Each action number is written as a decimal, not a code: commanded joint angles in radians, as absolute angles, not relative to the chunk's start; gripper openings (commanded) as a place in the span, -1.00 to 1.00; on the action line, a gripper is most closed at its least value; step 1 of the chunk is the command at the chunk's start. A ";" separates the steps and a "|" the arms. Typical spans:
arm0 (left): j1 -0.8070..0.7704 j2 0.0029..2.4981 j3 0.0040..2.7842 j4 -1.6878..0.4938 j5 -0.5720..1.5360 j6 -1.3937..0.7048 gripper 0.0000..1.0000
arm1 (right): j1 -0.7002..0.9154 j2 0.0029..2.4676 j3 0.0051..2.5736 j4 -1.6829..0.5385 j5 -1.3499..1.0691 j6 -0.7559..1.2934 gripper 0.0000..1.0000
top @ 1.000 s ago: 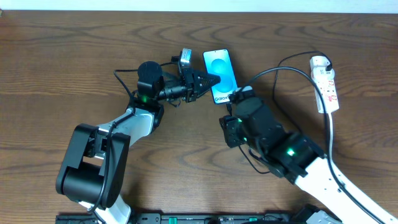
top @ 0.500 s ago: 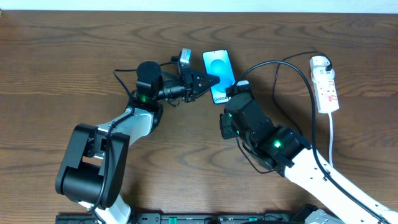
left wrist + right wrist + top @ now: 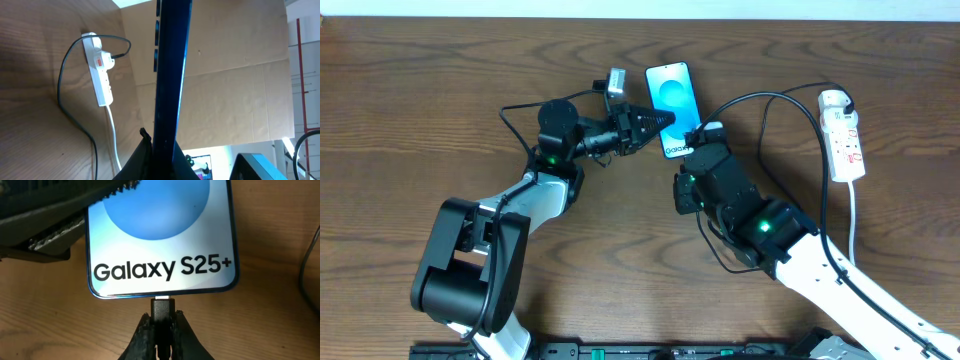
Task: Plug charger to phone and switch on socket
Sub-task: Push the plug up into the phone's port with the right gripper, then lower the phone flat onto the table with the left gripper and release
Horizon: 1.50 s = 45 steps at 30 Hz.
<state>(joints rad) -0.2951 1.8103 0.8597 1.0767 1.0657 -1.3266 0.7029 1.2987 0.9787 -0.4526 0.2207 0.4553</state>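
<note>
My left gripper point(image 3: 660, 122) clamps the phone point(image 3: 670, 85) to brace it; my right gripper point(image 3: 161, 326) pinches the charger point(image 3: 162, 305) at its bottom edge.

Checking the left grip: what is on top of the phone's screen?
One serrated finger of the left claw lies over a side edge of the phone; the remaining screen is bare. Whatever lies beneath the phone is covered.
</note>
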 commanded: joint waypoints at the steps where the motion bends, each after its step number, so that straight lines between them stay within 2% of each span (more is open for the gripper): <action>1: -0.344 1.801 0.871 1.090 1.202 -1.313 -0.85 | 0.669 1.281 1.030 -0.395 0.249 0.447 -0.98; 3: -0.344 1.801 0.871 1.091 1.208 -1.314 -0.85 | 0.661 1.267 1.038 -0.403 0.232 0.447 -0.98; 5: -0.344 1.801 0.871 1.091 1.209 -1.307 -0.85 | 0.661 1.260 1.038 -0.436 0.201 0.447 -0.81; 8: -0.344 1.801 0.871 1.090 1.209 -1.229 -0.86 | 0.661 1.246 1.038 -0.500 0.123 0.448 -0.29; 9: -0.344 1.801 0.871 1.090 1.209 -1.182 -0.85 | 0.662 1.222 1.039 -0.538 0.071 0.448 0.07; 10: -0.344 1.801 0.871 1.090 1.209 -1.161 -0.86 | 0.662 1.201 1.039 -0.559 0.055 0.448 0.27; 14: -0.344 1.801 0.871 1.091 1.241 -1.008 -0.86 | 0.652 1.050 1.053 -0.639 0.094 0.406 0.89; 15: -0.344 1.801 0.871 1.091 1.263 -0.952 -0.86 | 0.646 0.989 1.053 -0.645 0.126 0.382 0.99; 20: -0.344 1.801 0.872 1.090 1.283 -0.885 -0.86 | 0.638 0.776 1.053 -0.647 0.319 0.358 0.99; 25: -0.346 1.801 0.878 1.092 1.168 -1.078 -0.86 | 0.638 0.677 1.053 -0.672 0.387 0.344 0.98; 31: -0.379 1.801 0.975 1.026 1.113 -1.099 -0.86 | 0.635 0.653 1.053 -0.700 0.439 0.325 0.99; 34: -0.396 1.801 1.052 0.808 1.098 -0.994 -0.86 | 0.634 0.653 1.053 -0.700 0.439 0.325 0.98; 40: -0.430 1.801 1.221 0.202 0.982 -0.653 -0.85 | 0.635 0.653 1.053 -0.701 0.435 0.328 0.99; 45: -0.434 1.826 1.294 -0.025 0.911 -0.556 -0.85 | 0.635 0.653 1.053 -0.703 0.435 0.329 0.99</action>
